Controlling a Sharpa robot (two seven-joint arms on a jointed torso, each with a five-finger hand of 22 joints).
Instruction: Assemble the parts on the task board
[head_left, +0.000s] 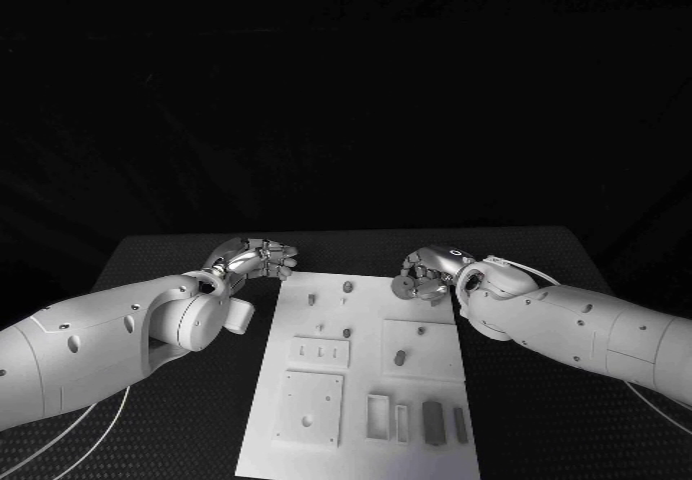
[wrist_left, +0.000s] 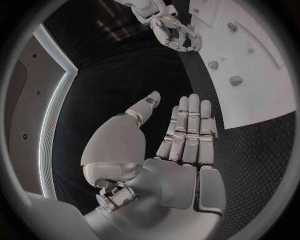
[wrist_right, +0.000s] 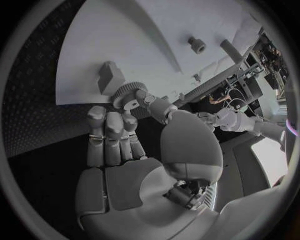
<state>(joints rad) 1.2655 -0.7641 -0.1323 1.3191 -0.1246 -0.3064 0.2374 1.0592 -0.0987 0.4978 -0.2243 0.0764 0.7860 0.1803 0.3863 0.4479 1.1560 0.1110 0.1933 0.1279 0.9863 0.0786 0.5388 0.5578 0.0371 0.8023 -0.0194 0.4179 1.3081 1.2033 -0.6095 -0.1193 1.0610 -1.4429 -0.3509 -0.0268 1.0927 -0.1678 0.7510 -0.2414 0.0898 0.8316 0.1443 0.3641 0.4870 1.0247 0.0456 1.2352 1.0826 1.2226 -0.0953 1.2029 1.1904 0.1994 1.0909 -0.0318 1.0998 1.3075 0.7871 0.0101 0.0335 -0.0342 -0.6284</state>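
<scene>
We see a toothed gear (wrist_right: 127, 95) pinched in the right robot hand (head_left: 427, 274) at the task board (head_left: 368, 400)'s far right corner — the left robot hand (head_left: 257, 260), fingers straight and empty, hovers over the black surface (head_left: 188, 250) beside the board's far left corner.

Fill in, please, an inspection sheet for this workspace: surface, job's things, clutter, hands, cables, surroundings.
Surface: black table, textured, no spill seen.
Job's things: white task board lies in the middle of the table. Small parts stand on it, among them a peg. A gear is at the board's edge.
Clutter: nothing seen.
Hands: left hand holds nothing, its fingers straight, beside the board. Right hand pinches the gear.
Cables: a thin white cable runs under the left arm, and a cable loop sits at the right wrist.
Surroundings: dark behind the table.
</scene>
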